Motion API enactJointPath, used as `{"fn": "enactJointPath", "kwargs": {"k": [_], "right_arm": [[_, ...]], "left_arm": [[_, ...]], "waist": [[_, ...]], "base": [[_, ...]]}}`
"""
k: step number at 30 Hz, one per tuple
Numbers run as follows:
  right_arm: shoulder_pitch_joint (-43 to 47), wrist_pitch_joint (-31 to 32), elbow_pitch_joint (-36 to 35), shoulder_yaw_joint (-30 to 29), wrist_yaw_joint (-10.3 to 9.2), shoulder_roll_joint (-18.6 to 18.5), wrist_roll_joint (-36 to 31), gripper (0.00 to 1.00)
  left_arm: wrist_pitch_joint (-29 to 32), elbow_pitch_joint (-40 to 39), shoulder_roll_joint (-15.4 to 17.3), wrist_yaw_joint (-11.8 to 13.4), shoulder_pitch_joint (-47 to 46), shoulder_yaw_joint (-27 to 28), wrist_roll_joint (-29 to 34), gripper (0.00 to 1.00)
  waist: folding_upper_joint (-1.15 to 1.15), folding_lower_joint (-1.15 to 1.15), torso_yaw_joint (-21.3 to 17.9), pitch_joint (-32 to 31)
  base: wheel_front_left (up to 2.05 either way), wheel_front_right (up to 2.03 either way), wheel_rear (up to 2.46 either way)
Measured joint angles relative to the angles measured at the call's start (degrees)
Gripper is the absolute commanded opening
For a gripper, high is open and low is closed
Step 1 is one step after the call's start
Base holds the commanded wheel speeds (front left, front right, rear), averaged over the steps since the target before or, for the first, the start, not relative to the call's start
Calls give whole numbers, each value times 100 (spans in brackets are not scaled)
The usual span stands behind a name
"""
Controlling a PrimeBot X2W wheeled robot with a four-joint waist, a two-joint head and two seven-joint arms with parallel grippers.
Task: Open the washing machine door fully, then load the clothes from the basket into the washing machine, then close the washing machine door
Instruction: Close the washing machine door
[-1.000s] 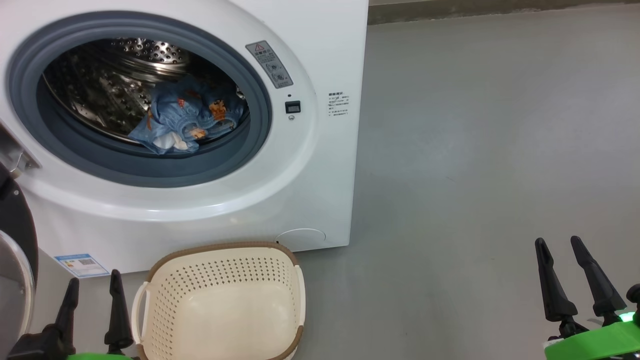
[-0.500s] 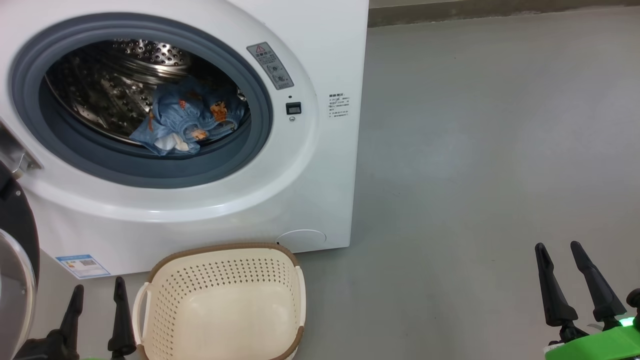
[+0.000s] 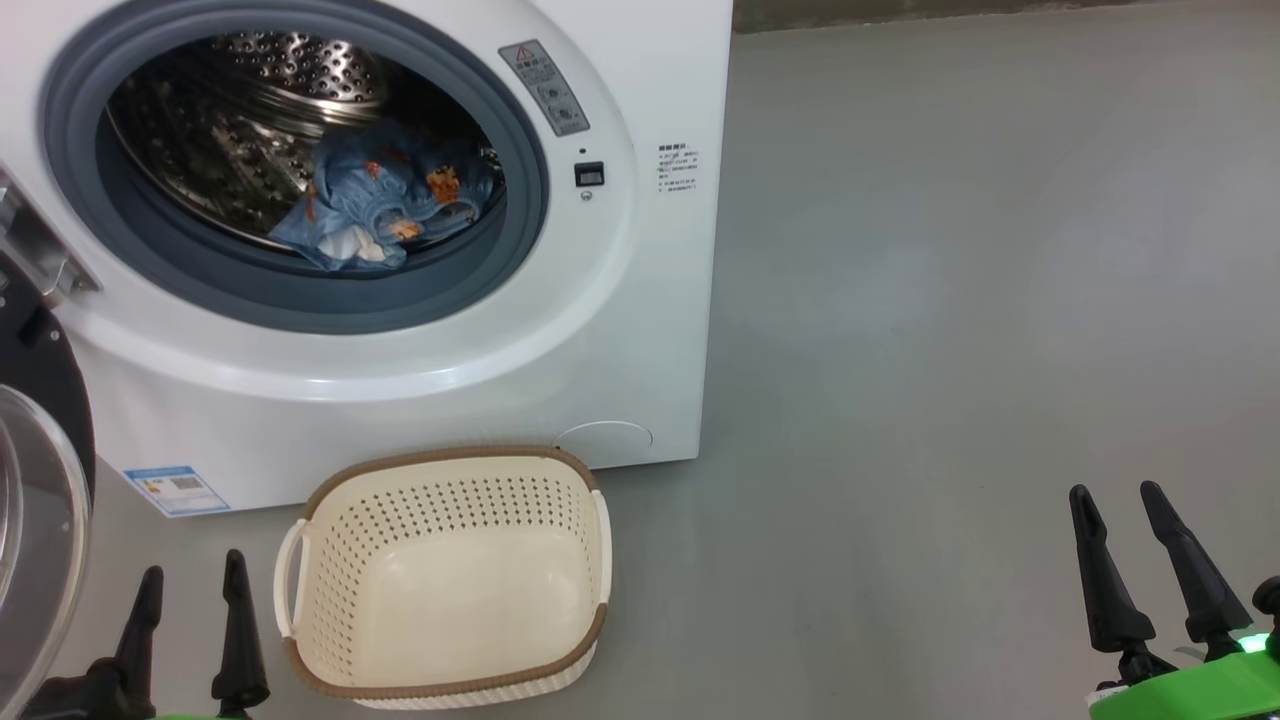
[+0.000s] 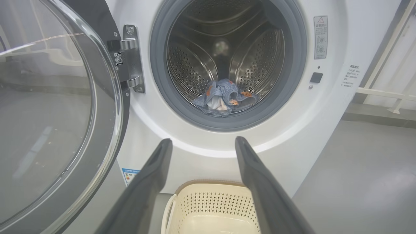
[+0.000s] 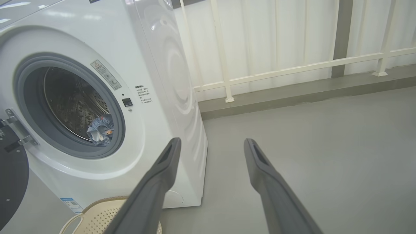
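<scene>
The white washing machine (image 3: 640,300) stands with its round door (image 3: 35,520) swung wide open to the left; the door (image 4: 58,107) shows its glass bowl and black rim. The light blue bear-print clothes (image 3: 385,205) lie at the front of the steel drum, clothes (image 4: 224,99), clothes (image 5: 99,130). On the floor before the machine sits the cream basket (image 3: 450,575) with nothing in it. My left gripper (image 3: 190,585) is open just left of the basket, beside the door. At the lower right my right gripper (image 3: 1115,510) hangs open over bare floor.
Grey floor (image 3: 950,300) stretches to the right of the machine. A white railing (image 5: 292,68) runs along a low kerb behind it. The door hinge bracket (image 4: 130,58) sticks out at the opening's left side.
I have moved back a little from the machine, so machine and basket sit higher in the picture. The left gripper keeps about the same place in the picture. Clothes and basket stay put.
</scene>
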Motion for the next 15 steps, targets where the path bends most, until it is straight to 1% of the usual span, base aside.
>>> {"fn": "enactJointPath", "kwargs": {"k": [3,15], "right_arm": [[0,0,-1,0,0,0,0,100],[-1,0,-9,0,0,2,0,100]], "left_arm": [[0,-21,4,0,0,-4,0,100],[0,-22,30,0,-2,-162,-60,100]], "waist": [[0,0,6,23],[0,0,77,60]], "base": [[-34,34,0],[-1,1,0]]}}
